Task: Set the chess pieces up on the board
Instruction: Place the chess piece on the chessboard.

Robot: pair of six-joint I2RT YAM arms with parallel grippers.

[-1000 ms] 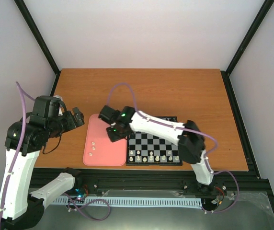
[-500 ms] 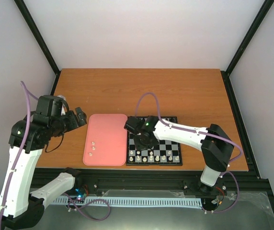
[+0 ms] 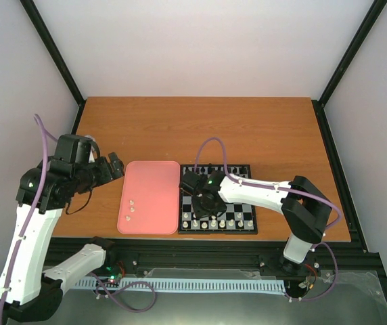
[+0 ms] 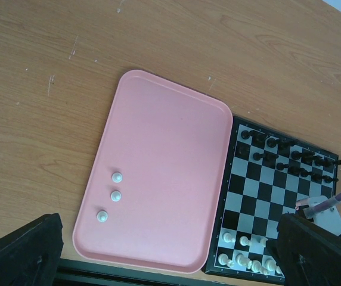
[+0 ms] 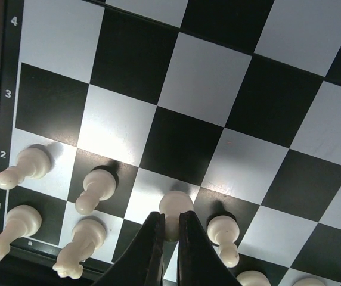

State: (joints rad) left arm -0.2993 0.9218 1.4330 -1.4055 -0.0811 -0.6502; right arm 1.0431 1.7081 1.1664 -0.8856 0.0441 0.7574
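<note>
The right end effector (image 5: pixel 169 219) is low over the near left part of the board (image 3: pixel 238 198), its two fingers (image 5: pixel 151 238) clenched on a white pawn (image 5: pixel 175 205) that stands on a pale square in the second row from the near edge. Just left of it in that row stand two more white pawns (image 5: pixel 94 188), and another is close on its right; larger white pieces (image 5: pixel 80 245) fill the nearest row below them. The black pieces (image 4: pixel 282 156) are gathered along the two far rows of the board. The board lies on the table (image 3: pixel 247 128) with its left edge against a pink tray (image 4: pixel 164 137). Three small white pieces (image 4: pixel 115 195) rest in a short line near the tray's near left corner, apart from one another. The left end effector (image 3: pixel 114 164) hangs above the table just left of the tray, released, its dark fingers (image 4: pixel 21 250) spread wide and holding nothing.
</note>
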